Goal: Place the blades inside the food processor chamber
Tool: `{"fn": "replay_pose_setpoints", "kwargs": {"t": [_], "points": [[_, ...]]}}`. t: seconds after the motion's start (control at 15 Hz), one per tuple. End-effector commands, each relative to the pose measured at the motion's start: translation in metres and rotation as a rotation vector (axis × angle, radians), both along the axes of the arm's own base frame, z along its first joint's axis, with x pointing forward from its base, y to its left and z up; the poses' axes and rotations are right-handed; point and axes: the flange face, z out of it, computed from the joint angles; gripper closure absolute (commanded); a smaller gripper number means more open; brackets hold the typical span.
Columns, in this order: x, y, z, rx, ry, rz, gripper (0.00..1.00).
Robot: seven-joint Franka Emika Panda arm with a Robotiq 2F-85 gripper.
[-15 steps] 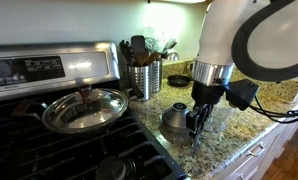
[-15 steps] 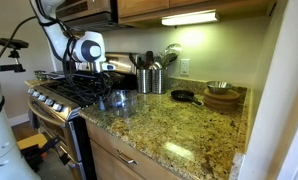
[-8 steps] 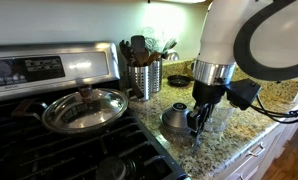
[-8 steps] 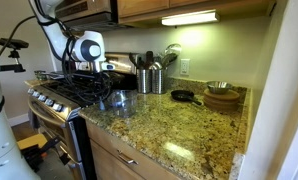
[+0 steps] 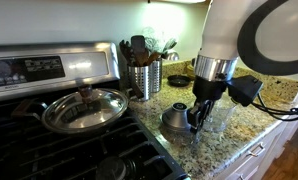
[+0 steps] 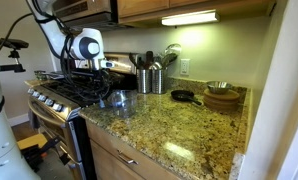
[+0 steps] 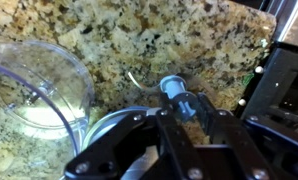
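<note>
Wrist view is showing the gripper (image 7: 181, 108) clamping tight on the blades (image 7: 170, 87). They are sitting just beside the clear food processor chamber (image 7: 74, 80), outside its rim.

Lidded pan (image 5: 84, 108) on the stove (image 5: 19, 132) at left, utensil canister (image 5: 144, 78) on the counter (image 5: 227, 140) behind a dome (image 5: 175, 118), gripper (image 5: 196, 126) just right of the dome, blades (image 7: 172, 88) pinched between its fingers over the counter, processor bowl (image 7: 39, 85) left of them in the wrist view, skillet (image 6: 182, 96) and dishes (image 6: 222, 96) farther along.
</note>
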Motion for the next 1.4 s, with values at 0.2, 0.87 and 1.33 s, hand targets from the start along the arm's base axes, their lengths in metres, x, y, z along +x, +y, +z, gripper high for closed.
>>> {"fn": "replay_pose_setpoints", "kwargs": {"t": [0.2,0.87,1.33], "points": [[-0.016,0.007,0.060,-0.011,-0.031,0.059,0.87],[-0.012,-0.021,0.154,-0.041,-0.107,0.060,0.87],[0.014,-0.092,0.162,-0.045,-0.139,-0.078,0.87]]}}
